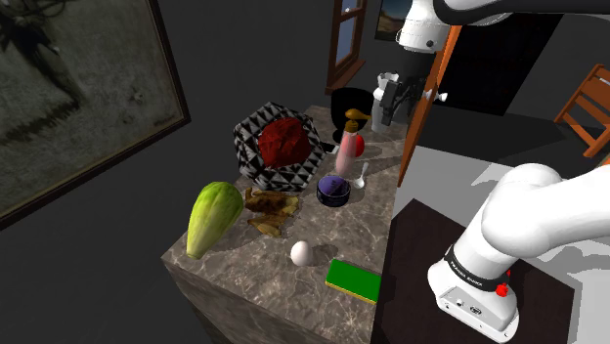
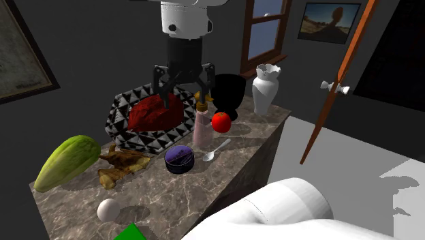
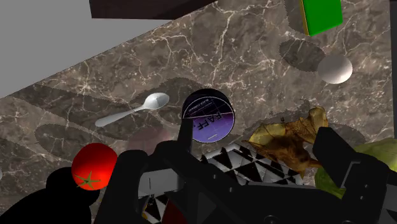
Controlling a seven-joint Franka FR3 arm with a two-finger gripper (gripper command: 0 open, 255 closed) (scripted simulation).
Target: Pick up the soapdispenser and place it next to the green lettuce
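Near table edge, by the stand: flat green block [image 1: 353, 280], with an egg [image 1: 301, 253] just beyond it. Table [image 1: 254, 256] has a dark, veined marble top.

Next back: green lettuce [image 1: 213, 217] lying on its side at the shoulder view's left, crumpled brown leaves [image 1: 271, 211] just beside it. Then a round purple tin [image 1: 333, 189], a spoon [image 1: 362, 177] next to it.

Soap dispenser [image 2: 202, 128]: pink body, brown pump, upright on the table behind the tin. Red tomato [image 2: 221, 122] sits just beside it; black-and-white triangle-patterned bowl [image 2: 119, 119] of red stuff on its other side. Dispenser well apart from the lettuce, with leaves and tin between them.

Hand [image 2: 184, 99] hangs over bowl and dispenser, fingers spread wide, grasping nothing. One fingertip is close above the pump.

Farthest: black vessel [image 2: 228, 92], white vase [image 2: 266, 88].
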